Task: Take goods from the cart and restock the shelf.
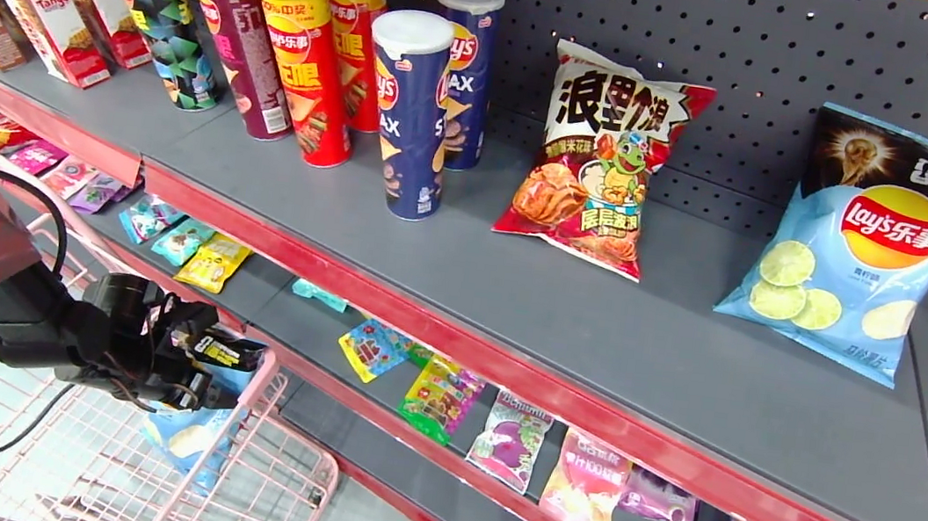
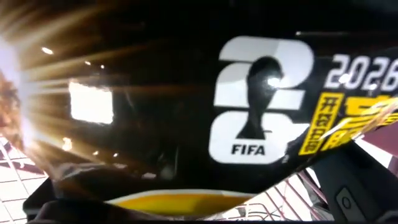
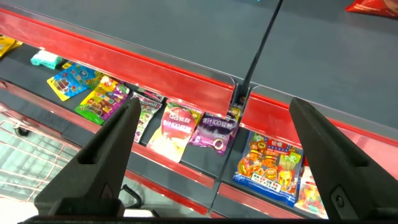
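Note:
A blue chip bag point(image 1: 186, 430) with a black top hangs over the pink wire cart point(image 1: 259, 483), and my left gripper point(image 1: 218, 354) is open at its upper edge. In the left wrist view, the bag's black printed top point(image 2: 186, 93) sits right against the camera. My right gripper point(image 3: 214, 106) is open with nothing between its dark fingers point(image 3: 106, 155). It hovers in front of the lower shelf's red front rail point(image 3: 186, 81). A matching blue chip bag point(image 1: 864, 248) leans on the pegboard at the right of the upper shelf point(image 1: 597, 330).
On the upper shelf stand several tall chip cans point(image 1: 411, 112), cracker boxes point(image 1: 58, 29) at the left and a red snack bag point(image 1: 600, 162). Grey shelf lies bare between the two bags. Small candy packets point(image 1: 438, 399) line the lower shelf.

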You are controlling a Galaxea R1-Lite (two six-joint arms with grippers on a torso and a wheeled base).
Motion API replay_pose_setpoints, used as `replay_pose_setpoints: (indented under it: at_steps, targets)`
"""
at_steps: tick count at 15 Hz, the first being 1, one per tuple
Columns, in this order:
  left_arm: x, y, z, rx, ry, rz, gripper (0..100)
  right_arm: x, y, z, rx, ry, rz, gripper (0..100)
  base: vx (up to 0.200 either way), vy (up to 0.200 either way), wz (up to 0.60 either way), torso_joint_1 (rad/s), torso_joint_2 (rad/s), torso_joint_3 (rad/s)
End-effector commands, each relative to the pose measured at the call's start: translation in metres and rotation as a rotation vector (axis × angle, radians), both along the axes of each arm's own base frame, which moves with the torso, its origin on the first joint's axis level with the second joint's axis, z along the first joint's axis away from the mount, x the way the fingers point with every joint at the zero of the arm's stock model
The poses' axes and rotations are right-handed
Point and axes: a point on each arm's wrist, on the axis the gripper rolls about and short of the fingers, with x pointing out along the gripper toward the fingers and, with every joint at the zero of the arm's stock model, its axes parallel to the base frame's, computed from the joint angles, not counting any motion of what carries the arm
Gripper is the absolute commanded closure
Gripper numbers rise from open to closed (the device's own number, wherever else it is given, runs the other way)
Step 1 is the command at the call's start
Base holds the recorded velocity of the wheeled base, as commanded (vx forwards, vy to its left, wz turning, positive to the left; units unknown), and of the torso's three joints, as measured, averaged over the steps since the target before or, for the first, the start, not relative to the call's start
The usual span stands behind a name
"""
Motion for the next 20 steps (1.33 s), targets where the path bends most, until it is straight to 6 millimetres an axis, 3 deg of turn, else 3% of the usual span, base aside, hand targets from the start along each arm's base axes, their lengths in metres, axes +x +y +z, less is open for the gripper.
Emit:
replay_pose_setpoints:
  at_steps: [1, 4, 5, 11, 14, 18, 20]
  targets:
    - [-0.001, 0.001, 0.001, 0.001, 0.001, 0.003, 0, 0.0, 0.0, 0.0, 0.0, 0.001, 0.001, 0, 0.0, 0.0, 0.0, 0.0, 0.0, 0.0]
    - [-0.001, 0.002, 0.0, -0.001, 0.006, 0.011, 0, 0.0, 0.0, 0.0, 0.0, 0.001, 0.001, 0, 0.0, 0.0, 0.0, 0.0, 0.0, 0.0]
    - [-0.002, 0.002, 0.0, -0.006, 0.006, 0.012, 100, 0.0, 0.0, 0.0, 0.0, 0.001, 0.001, 0, 0.0, 0.0, 0.0, 0.0, 0.0, 0.0]
    - [-0.004, 0.002, 0.001, -0.003, 0.016, 0.016, 100, 0.0, 0.0, 0.0, 0.0, 0.001, 0.001, 0, 0.0, 0.0, 0.0, 0.0, 0.0, 0.0]
    - [-0.015, 0.01, 0.016, 0.011, -0.004, 0.022, 100, 0.0, 0.0, 0.0, 0.0, 0.001, 0.001, 0, 0.0, 0.0, 0.0, 0.0, 0.0, 0.0]
    - [-0.029, 0.018, 0.041, 0.025, -0.048, 0.05, 100, 0.0, 0.0, 0.0, 0.0, 0.001, 0.001, 0, 0.0, 0.0, 0.0, 0.0, 0.0, 0.0]
    - [-0.064, 0.015, 0.089, 0.048, -0.127, 0.073, 100, 0.0, 0.0, 0.0, 0.0, 0.001, 0.001, 0, 0.0, 0.0, 0.0, 0.0, 0.0, 0.0]
